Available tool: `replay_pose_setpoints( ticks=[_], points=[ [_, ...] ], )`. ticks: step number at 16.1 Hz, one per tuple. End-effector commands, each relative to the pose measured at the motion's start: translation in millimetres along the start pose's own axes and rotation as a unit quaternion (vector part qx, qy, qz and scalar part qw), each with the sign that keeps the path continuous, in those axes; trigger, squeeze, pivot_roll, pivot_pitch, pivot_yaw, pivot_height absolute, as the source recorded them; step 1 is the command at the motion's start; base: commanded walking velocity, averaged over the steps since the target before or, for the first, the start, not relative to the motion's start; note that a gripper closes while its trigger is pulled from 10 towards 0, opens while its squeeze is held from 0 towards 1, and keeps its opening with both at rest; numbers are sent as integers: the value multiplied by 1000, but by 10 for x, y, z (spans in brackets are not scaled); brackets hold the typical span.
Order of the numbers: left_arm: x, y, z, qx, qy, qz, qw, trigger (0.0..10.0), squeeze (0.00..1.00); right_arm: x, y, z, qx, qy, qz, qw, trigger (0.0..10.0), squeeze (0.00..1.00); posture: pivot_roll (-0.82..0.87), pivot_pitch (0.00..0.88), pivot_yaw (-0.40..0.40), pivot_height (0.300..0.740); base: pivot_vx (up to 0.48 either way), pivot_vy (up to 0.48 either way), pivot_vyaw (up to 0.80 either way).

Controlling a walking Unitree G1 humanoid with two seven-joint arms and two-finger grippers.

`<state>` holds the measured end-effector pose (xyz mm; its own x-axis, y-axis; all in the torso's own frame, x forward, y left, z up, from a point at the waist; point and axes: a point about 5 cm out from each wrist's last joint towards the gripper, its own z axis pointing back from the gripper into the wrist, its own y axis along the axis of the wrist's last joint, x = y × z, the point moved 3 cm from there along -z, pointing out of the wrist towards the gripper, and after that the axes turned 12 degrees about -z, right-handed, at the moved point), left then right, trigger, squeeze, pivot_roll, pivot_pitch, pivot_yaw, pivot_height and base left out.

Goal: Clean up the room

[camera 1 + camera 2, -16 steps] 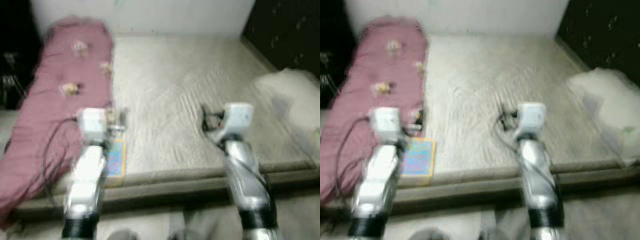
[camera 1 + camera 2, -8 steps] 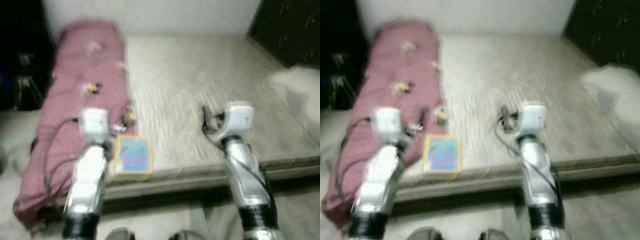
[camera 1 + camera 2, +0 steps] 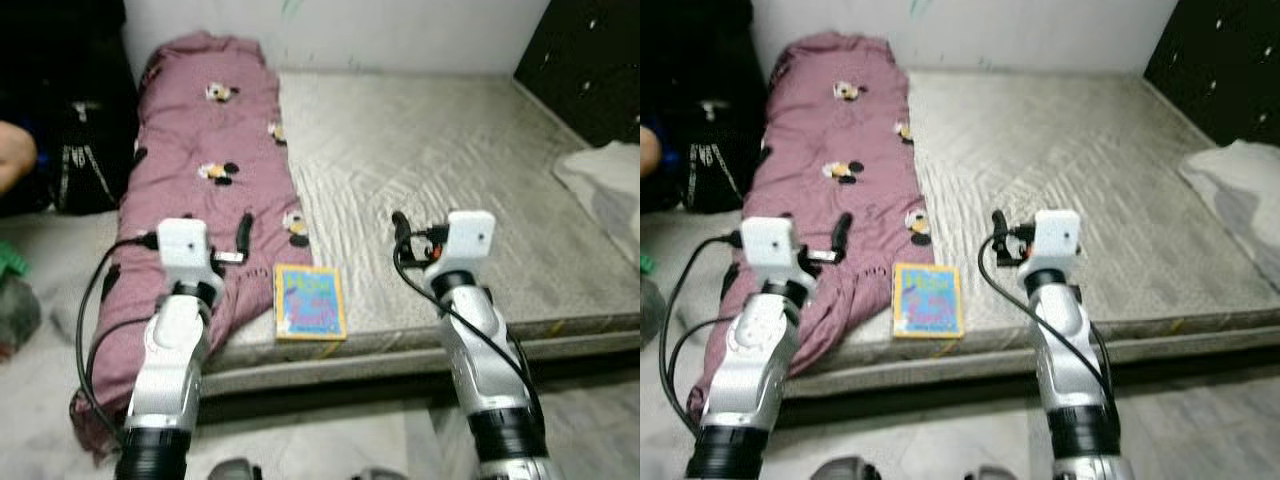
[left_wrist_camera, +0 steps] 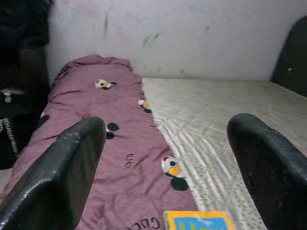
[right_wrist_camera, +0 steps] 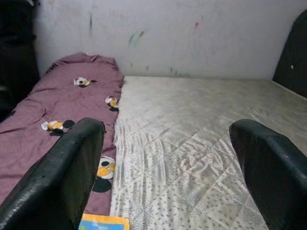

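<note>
Dark bag [image 3: 88, 160]: on the floor at the far left, against the side of the mattress, beside the blanket.
Blanket [image 3: 200, 190]: mauve, printed with cartoon-mouse figures, lying lengthwise along the left edge of the mattress and spilling over its front corner.
Left gripper [image 4: 168, 163]: held above the blanket's near end, fingers [image 4: 57, 177] spread wide apart, nothing between them.
Book [image 3: 309, 301]: a picture book with a yellow border and blue cover, flat at the front edge of the mattress, just beside the blanket's right edge, between the two arms.
Mattress [image 3: 470, 170]: bare, quilted grey-beige, low on the floor, its far end against a pale wall.
Right gripper [image 5: 168, 163]: raised over the front middle of the mattress, to the right of the book, fingers [image 5: 62, 172] wide apart and empty.
White bedding [image 3: 610, 185]: a crumpled pile at the mattress's right edge, below a dark panel.
</note>
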<state>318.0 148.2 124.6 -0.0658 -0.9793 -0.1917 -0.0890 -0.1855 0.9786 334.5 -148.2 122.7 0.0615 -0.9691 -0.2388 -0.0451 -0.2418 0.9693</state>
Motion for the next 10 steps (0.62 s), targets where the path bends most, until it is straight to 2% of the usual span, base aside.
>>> replay_pose_setpoints(
  ticks=[1,2,10],
  points=[
    [9,61,5,13,-7,2,1000,10000,0,44,62,-7,9,-5,5,1000,10000,0,-6,0,-67,740,0,0,0],
    [11,61,5,13,-8,3,1000,10000,0,41,65,-11,10,-5,5,1000,10000,0,-6,0,-69,740,0,0,0],
    [26,67,3,14,-14,5,1000,10000,0,43,69,-23,11,-7,5,1000,10000,0,-8,0,-67,740,267,0,0]
  ],
)
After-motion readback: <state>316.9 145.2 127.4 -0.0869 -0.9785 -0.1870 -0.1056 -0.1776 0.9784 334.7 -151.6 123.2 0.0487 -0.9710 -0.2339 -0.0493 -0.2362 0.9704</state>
